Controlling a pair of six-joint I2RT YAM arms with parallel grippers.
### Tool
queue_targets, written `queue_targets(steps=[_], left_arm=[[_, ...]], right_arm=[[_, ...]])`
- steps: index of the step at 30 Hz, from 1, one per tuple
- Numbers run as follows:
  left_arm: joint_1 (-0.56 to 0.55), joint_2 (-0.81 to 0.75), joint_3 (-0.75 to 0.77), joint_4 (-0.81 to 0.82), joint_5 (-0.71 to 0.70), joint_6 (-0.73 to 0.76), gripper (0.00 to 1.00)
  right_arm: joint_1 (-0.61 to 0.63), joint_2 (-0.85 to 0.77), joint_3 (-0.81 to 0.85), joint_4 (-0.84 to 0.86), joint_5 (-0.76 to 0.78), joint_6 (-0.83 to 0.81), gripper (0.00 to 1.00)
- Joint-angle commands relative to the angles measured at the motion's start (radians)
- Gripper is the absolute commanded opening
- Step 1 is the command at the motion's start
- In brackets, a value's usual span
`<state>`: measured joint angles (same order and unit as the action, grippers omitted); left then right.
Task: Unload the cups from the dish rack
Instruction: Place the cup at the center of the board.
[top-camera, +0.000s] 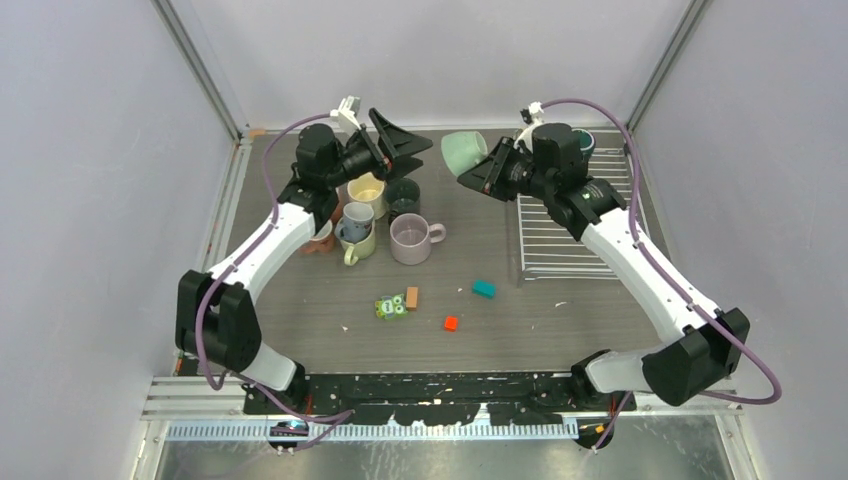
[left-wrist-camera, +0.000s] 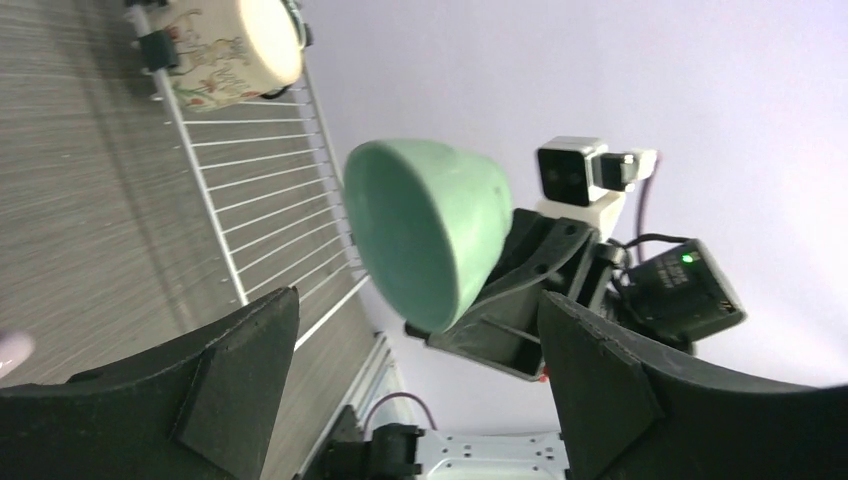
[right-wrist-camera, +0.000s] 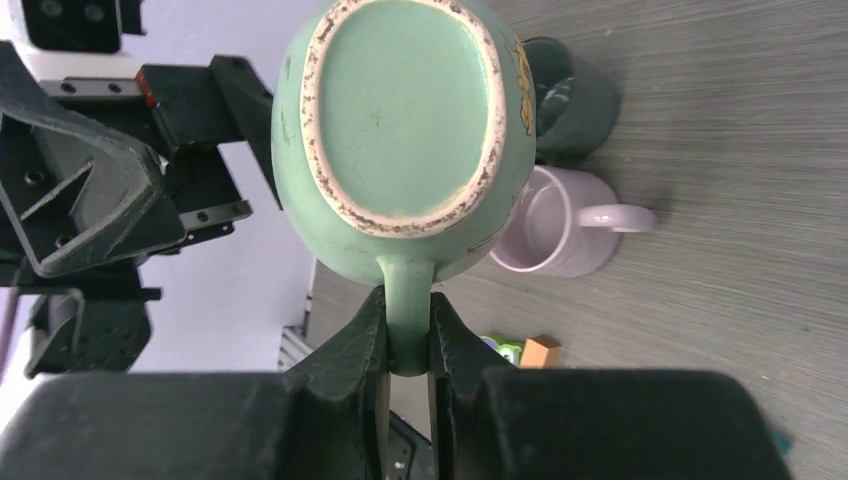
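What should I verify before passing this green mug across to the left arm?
1. Right gripper clamped on the pale green mug by its handle: ok.
2. Left gripper open: ok.
3. Mug lifted off the dish rack: ok.
4. Mug's mouth turned toward the left gripper: ok.
5. Left gripper's fingers around the mug: not ok, apart.
6. Rack emptied: not ok, a patterned mug sits on it.
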<state>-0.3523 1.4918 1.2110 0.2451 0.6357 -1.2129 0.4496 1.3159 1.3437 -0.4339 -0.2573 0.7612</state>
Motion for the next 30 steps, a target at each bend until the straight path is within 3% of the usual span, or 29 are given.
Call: queue_targets(steps=[1,13,21,30], left_arm=[[0.009,0.030,0.003,0.265,0.066,-0.154,0.87],[0.001,0.086,0.008,0.452,0.116,-0.345,0.59],[-0.017,0.072,0.009,0.455,0.139,-0.370,0.53],[-0.025,0.068,0.021,0.409,0.153,-0.349,0.39]], right_arm=[[0.012,0.012,0.015,0.180,-0.122,0.070,0.01],[0.021,0.053,-0.039,0.331,-0.213,0.124,0.01],[0.029,0.081,-0.053,0.398,-0.245,0.142,0.01],[0.035,0.097,-0.077,0.430,-0.270,0.165,0.01]])
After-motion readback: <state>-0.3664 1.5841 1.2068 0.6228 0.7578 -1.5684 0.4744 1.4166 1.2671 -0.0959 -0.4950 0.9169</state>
